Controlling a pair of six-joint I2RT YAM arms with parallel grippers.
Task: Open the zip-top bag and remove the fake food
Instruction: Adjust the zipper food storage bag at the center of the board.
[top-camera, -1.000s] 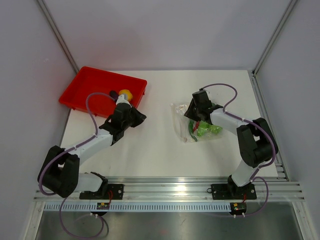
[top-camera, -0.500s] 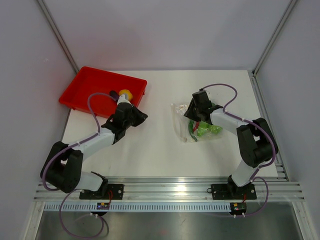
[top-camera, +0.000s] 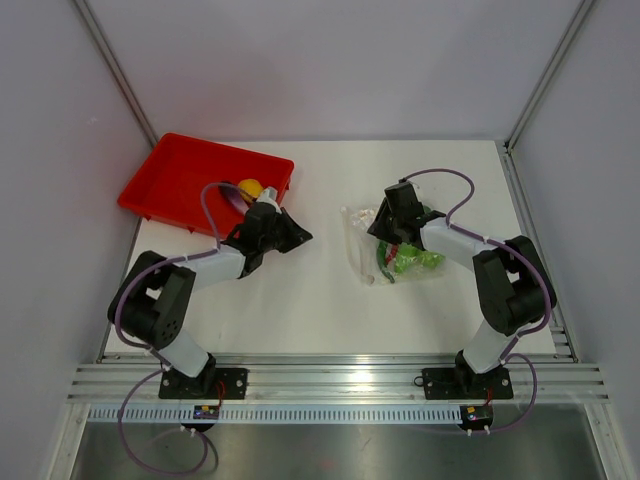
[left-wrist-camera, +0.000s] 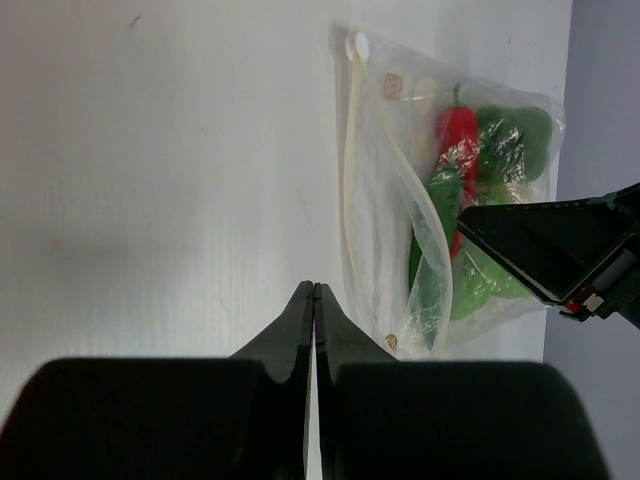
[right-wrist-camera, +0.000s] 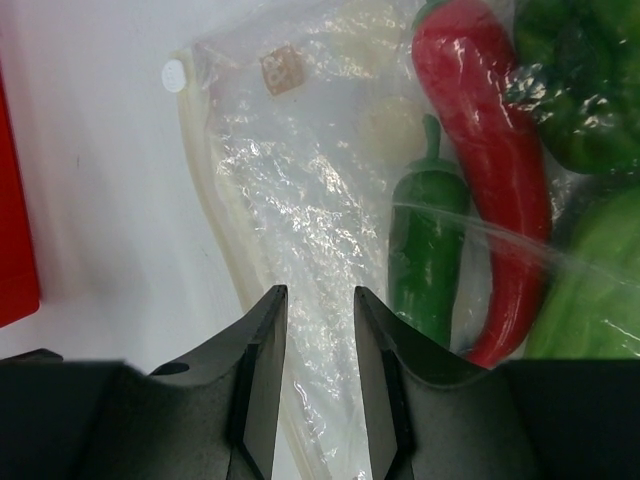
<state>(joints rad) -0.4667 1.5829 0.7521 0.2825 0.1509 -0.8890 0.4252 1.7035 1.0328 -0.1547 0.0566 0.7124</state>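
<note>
The clear zip-top bag (top-camera: 362, 245) lies flat on the white table right of centre, its zip strip (left-wrist-camera: 352, 200) on the side facing my left arm. Fake food shows inside it: a red chili (right-wrist-camera: 485, 160), a green chili (right-wrist-camera: 425, 250) and green peppers (top-camera: 418, 258). One round yellow piece (top-camera: 250, 188) lies in the red tray (top-camera: 170, 180). My right gripper (right-wrist-camera: 320, 292) stands open low over the bag's clear film beside the chilies, seen from above at the right gripper (top-camera: 388, 226). My left gripper (left-wrist-camera: 315, 288) is shut and empty, pointing at the bag from a short distance off (top-camera: 300, 238).
The red tray sits at the back left by the left wall, and the left arm's purple cable (top-camera: 212, 205) loops over its near rim. White table (top-camera: 320, 300) lies between the two arms. Frame posts stand at both back corners.
My left arm has swung right, away from the red tray toward the bag, jaws shut. The yellow piece stays in the tray. The right gripper has barely moved.
</note>
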